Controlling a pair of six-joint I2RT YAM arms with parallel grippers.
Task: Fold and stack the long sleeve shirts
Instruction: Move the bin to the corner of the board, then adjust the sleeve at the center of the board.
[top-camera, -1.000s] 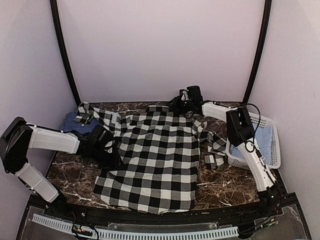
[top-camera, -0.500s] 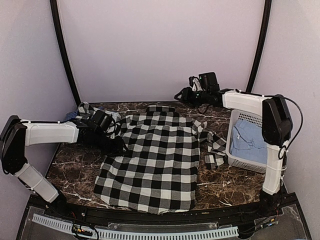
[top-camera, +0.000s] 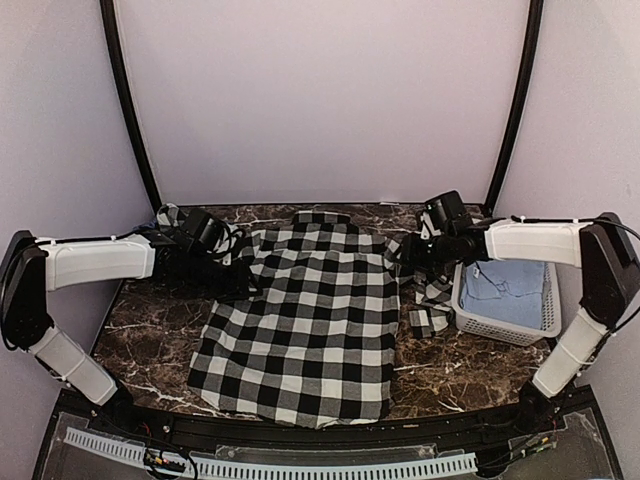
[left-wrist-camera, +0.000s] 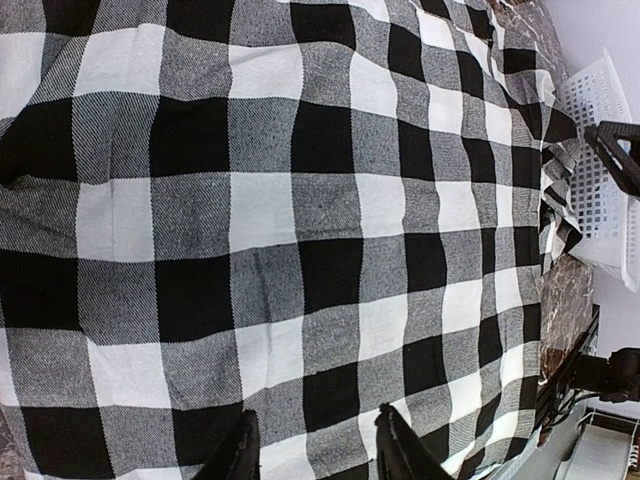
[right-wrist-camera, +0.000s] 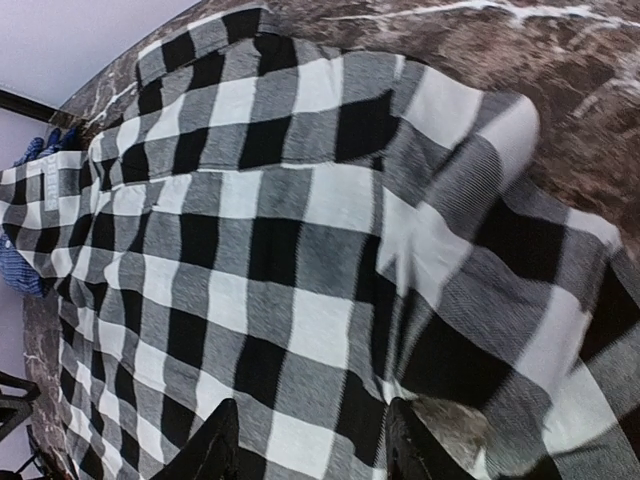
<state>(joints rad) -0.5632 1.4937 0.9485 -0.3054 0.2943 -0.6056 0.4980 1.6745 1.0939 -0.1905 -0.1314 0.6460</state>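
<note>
After rising a little, holds left gripper (left-wrist-camera: 318, 432) part-open, empty, checked shirt (top-camera: 310, 320) flat just beneath the jaws; swung right gripper (right-wrist-camera: 310, 420) down from behind, jaws parted, empty, sleeve (top-camera: 432, 292) just below; probably poised for sleeve folds.

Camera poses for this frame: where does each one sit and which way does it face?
Top external: high behind the bases, facing down over the table; left arm and right arm both show.
Left wrist: low over the checked shirt, facing across it toward the white basket; left gripper at bottom edge.
Right wrist: over that shirt's basket-side shoulder, facing across toward the blue shirt; right gripper at bottom edge.
Shared: all three see the checked shirt.
</note>
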